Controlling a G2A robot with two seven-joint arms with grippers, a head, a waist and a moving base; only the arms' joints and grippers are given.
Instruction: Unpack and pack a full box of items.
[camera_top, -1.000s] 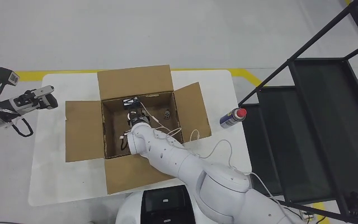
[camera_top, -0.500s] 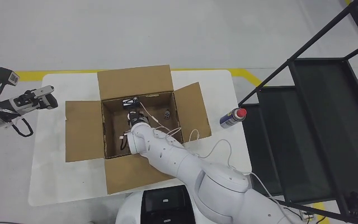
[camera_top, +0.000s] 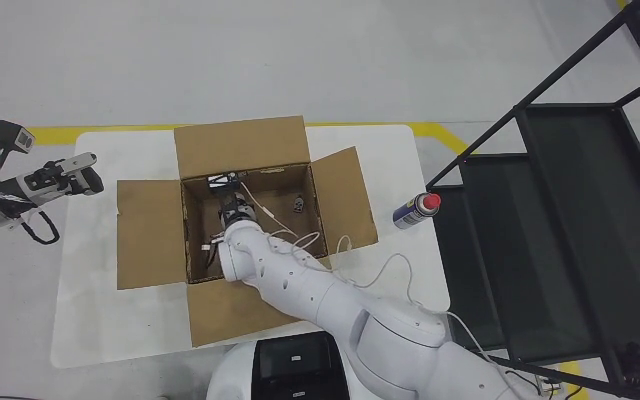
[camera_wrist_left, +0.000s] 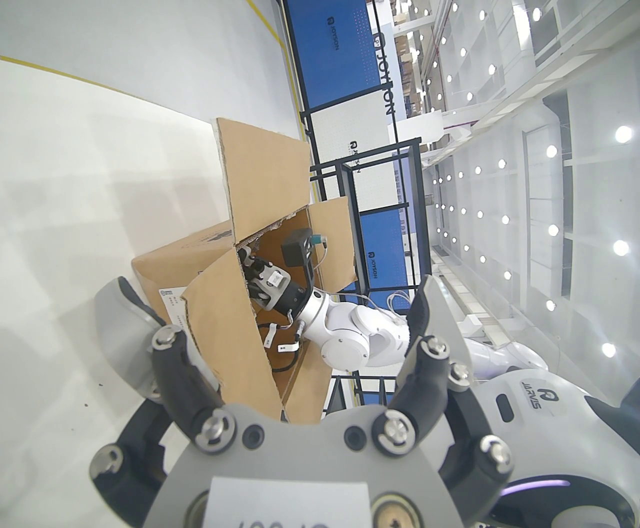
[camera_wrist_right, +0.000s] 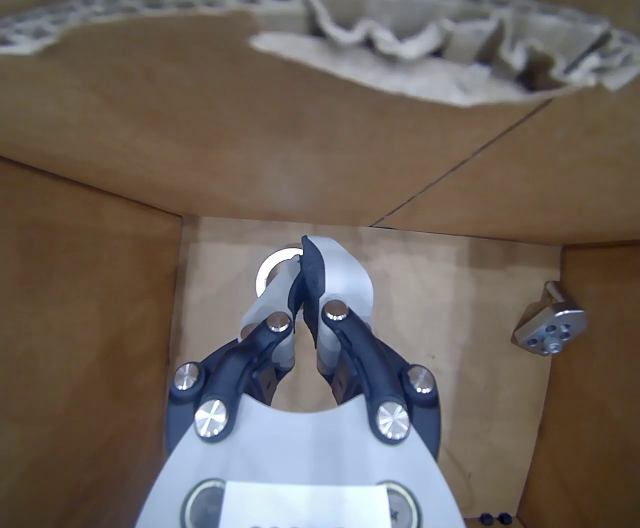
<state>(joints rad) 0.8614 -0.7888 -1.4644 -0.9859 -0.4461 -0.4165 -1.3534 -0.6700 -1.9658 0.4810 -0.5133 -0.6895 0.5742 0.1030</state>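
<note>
Reaching down into the open cardboard box (camera_top: 240, 145) with the right gripper (camera_wrist_right: 302, 260), fingers (camera_wrist_right: 345, 280) pressed together tip to tip just above the box floor. Right behind the tips and partly hidden by one finger, a flat silver ring (camera_wrist_right: 264, 274) lying on the floor near the far wall; impossible to tell whether touched or only beside. Well apart from the fingers, close against a side wall, a small metal bracket (camera_wrist_right: 550, 325) with holes in its face.

Revealed by the right wrist view alone: the ring and the closed fingertips, covered from above by the arm itself. Revealed from above instead: four flaps opened outward over the white table (camera_top: 120, 320), a red-capped spray can (camera_top: 416, 210) standing on the table past the right flap and apart from it, and the bracket as a pale speck by the box's right wall. Added by the left wrist view: the flaps tilted upward rather than lying flat, with the right arm dipping in over the rim.

Parked at the table's left edge, well clear of the box, the left gripper (camera_top: 88, 172) with fingers spread wide apart.

Close quarters inside: one side wall near the shut fingers, the far wall just beyond the ring, more floor toward the bracket. Open room straight up through the box mouth.
</note>
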